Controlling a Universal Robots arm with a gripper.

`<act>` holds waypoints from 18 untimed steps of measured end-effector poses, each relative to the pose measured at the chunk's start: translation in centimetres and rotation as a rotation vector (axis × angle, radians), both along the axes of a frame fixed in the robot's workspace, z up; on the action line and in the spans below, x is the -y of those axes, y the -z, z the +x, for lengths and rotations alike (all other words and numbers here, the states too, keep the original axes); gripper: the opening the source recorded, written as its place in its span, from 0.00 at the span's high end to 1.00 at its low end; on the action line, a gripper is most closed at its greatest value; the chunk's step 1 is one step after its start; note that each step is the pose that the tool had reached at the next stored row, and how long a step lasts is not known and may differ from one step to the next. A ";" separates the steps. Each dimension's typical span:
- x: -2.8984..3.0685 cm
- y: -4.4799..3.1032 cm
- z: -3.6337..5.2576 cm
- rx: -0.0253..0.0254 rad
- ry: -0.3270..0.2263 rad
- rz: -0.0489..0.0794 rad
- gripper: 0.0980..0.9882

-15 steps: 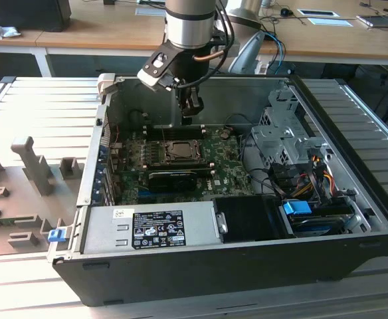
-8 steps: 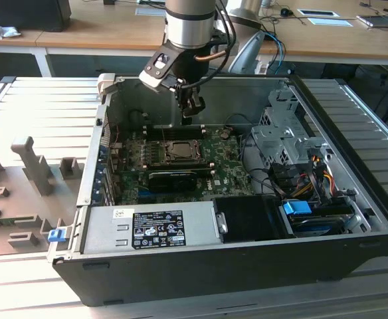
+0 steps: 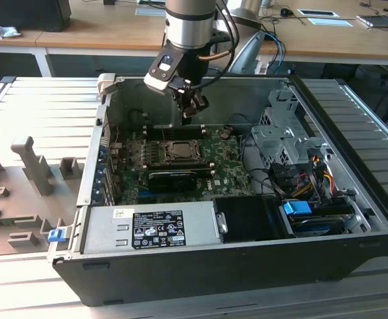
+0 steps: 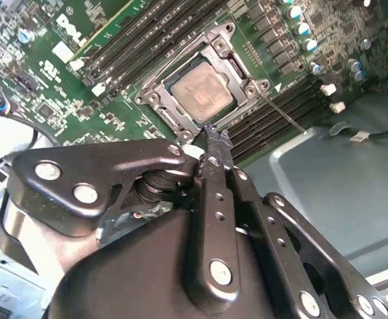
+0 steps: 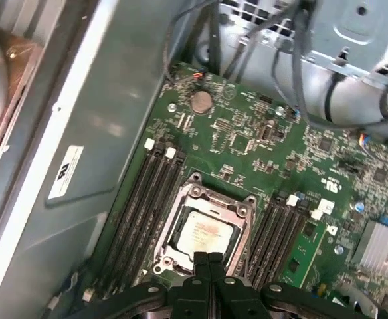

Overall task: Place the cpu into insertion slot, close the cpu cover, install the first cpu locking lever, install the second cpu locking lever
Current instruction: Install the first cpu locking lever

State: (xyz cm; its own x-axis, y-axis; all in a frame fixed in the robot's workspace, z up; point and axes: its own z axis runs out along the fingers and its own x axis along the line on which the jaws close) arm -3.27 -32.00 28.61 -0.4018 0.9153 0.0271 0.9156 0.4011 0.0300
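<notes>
Cpu (image 5: 204, 232) seated in insertion slot (image 3: 179, 151), cpu cover (image 5: 210, 198) down around it (looks flat). Locking lever (image 4: 282, 111) beside the slot seems unlatched. Gripper (image 5: 208, 256) pinched together, empty, just above the slot's edge.

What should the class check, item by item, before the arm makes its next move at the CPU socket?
1. cpu lying in the insertion slot: ok.
2. cpu cover down flat around the chip: ok, as far as it shows.
3. Claw shut and carrying nothing: ok.
4. Claw poised by the socket's edge, in both wrist views: ok.
5. Locking levers latched: cannot tell; one thin lever juts out from the socket.
</notes>
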 end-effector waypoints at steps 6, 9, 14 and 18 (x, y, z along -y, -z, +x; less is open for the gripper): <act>0.00 0.00 0.00 0.0001 -0.083 0.000 0.99; 0.00 0.00 0.00 0.0000 -0.141 0.000 0.99; 0.00 0.00 0.00 0.0000 -0.188 0.000 0.99; 0.00 0.00 0.00 0.0000 -0.251 0.000 0.99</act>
